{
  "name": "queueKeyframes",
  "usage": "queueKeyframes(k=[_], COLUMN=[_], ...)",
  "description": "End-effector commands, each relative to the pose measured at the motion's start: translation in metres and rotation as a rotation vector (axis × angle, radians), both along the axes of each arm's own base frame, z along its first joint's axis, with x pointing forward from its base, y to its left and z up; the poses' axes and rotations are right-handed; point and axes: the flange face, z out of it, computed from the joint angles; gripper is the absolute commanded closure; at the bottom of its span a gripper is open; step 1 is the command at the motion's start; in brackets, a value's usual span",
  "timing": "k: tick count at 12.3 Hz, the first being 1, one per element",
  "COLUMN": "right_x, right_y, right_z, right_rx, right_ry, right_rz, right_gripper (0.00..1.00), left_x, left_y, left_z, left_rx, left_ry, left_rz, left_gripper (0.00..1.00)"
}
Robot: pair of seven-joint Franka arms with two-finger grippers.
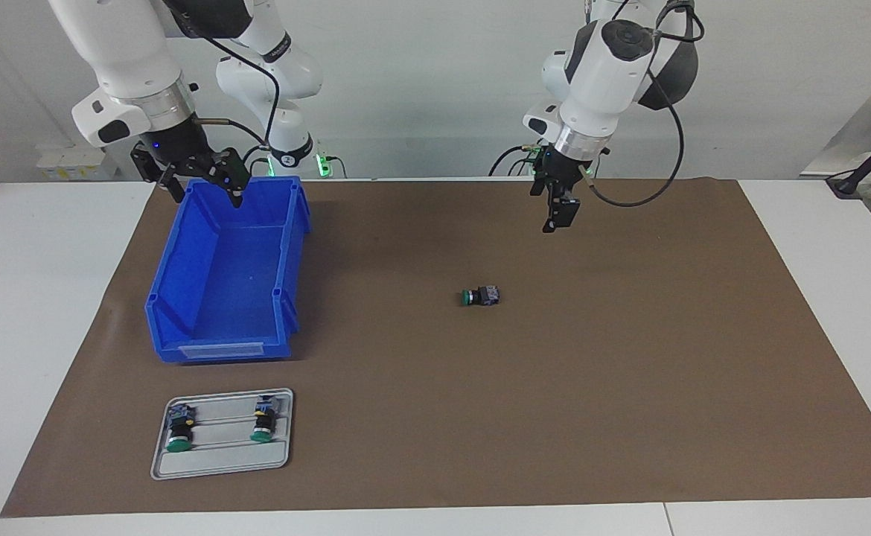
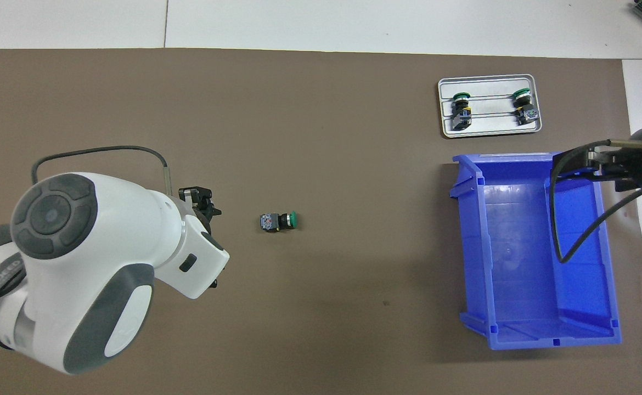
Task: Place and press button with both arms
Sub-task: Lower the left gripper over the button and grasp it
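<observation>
The button (image 1: 479,297) lies on its side on the brown mat (image 1: 629,357), roughly mid-counter, green cap pointing toward the right arm's end, black body w/ blue bit toward the left arm's end. Nothing touches it.

Left gripper (image 1: 552,223) hangs in the air over bare mat, nearer the left arm's end than the button & clear of it. It holds nothing; fingers point down, jaws read as wide (seen nearly edge-on in the facing view, so the gap itself is hard to make out). In the overhead view the arm's big white wrist covers most of it.

Right gripper (image 1: 208,186) is up over the tray-side end of the blue bin (image 1: 219,298), jaws spread wide, empty.

The bin sits on the mat toward the right arm's end, open side up, no contents visible. Farther from the robots than the bin, a grey tray (image 1: 223,461) w/ two more buttons lying in it: one (image 1: 179,429) at the tray's outer end, the other (image 1: 263,422) beside it, well apart, both w/ green caps pointing away from the robots.

White counter (image 1: 33,335) shows around the mat.
</observation>
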Motion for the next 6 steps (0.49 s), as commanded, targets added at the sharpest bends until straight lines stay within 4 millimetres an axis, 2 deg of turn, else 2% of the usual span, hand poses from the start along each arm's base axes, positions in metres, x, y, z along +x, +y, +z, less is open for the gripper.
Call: queueKeyframes(k=[1, 2, 4, 6], right_x=[-0.006, -0.006, -0.006, -0.005], right_y=[-0.001, -0.001, -0.001, -0.001], right_z=[0.001, 0.001, 0.001, 0.000], right_rx=[0.021, 0.021, 0.021, 0.021], right_ry=[-0.006, -0.006, -0.006, -0.004], right_rz=[0.020, 0.020, 0.020, 0.020], right_gripper=[0.00, 0.00, 0.00, 0.00], left_x=[-0.003, -0.003, 0.002, 0.004], left_y=[-0.020, -0.037, -0.056, -0.058], left_z=[-0.024, -0.040, -0.068, -0.074], left_rx=[-0.006, -0.002, 0.007, 0.001], left_ry=[0.004, 0.006, 0.003, -0.011], left_rz=[0.038, 0.054, 0.071, 0.078], left_gripper=[0.03, 0.03, 0.04, 0.04])
